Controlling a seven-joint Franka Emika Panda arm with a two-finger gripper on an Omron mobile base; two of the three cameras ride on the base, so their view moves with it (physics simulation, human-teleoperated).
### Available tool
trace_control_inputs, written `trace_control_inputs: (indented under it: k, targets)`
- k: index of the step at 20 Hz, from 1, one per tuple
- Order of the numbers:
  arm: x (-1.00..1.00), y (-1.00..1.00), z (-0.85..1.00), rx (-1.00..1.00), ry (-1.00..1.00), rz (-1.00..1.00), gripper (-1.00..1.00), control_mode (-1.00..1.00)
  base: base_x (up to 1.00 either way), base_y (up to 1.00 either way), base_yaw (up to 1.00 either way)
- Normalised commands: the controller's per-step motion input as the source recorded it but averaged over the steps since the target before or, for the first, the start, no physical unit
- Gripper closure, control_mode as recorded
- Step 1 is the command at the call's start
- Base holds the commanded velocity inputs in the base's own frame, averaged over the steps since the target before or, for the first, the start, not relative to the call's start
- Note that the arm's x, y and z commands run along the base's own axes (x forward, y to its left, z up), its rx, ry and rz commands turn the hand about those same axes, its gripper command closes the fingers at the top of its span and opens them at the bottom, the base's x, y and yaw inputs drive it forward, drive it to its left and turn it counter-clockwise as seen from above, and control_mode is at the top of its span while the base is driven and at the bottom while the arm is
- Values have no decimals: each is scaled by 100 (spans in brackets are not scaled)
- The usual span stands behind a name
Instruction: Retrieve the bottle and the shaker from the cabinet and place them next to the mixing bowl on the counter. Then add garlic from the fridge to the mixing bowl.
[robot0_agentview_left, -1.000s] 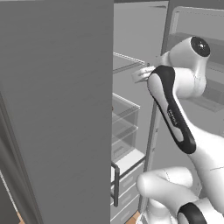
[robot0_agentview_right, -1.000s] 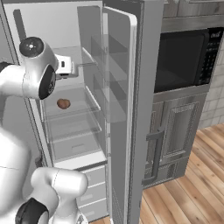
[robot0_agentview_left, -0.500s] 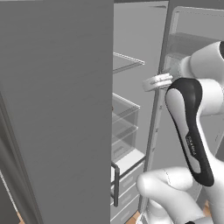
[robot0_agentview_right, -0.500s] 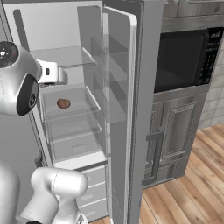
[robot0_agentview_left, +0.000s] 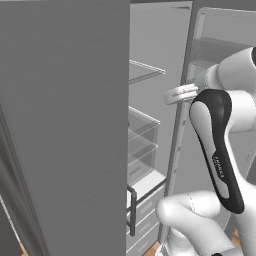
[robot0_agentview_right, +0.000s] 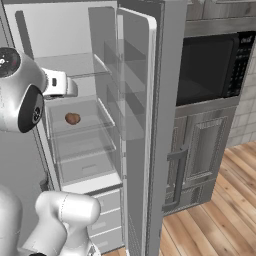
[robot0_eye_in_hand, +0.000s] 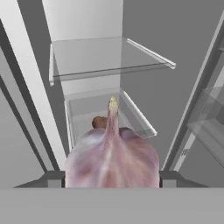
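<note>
A tall grey fridge (robot0_agentview_right: 165, 100) stands open, its flat door (robot0_agentview_left: 65, 125) swung wide in the left base view and its pale interior lit, with a clear glass shelf (robot0_eye_in_hand: 105, 54) above and a clear drawer (robot0_agentview_right: 82, 132) below. To the fridge's right in the right base view sits a dark built-in microwave (robot0_agentview_right: 210, 65) over grey panelled cabinet fronts (robot0_agentview_right: 200, 155), above a wooden plank floor (robot0_agentview_right: 220, 210). The white robot arm (robot0_agentview_left: 220, 145) reaches up in front of the open compartment, its hand level with the glass shelf. The gripper (robot0_eye_in_hand: 112, 179) is clamped on the garlic (robot0_eye_in_hand: 113, 159): in the hand view the pinkish-white bulb sits squarely between the two dark finger tips (robot0_eye_in_hand: 54, 178), one pressed against each side, with its thin stalk pointing up toward the fridge interior. The bulb is held in the air just in front of the shelves, not resting on any of them. Behind it, inside the clear drawer, lies a small brown rounded item (robot0_agentview_right: 72, 118), well apart from the hand.
</note>
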Motion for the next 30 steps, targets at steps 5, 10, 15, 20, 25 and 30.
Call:
trace_control_inputs:
  k: [5,10,15,20,25,30]
  targets:
    - [0,0,0,0,0,0,100,100,-65,9,0]
    - [0,0,0,0,0,0,100,100,-100,37,5]
    - [0,0,0,0,0,0,100,100,-78,95,28]
    - [0,0,0,0,0,0,100,100,-16,83,53]
    - [0,0,0,0,0,0,100,100,-1,54,59]
    - [0,0,0,0,0,0,100,100,43,41,52]
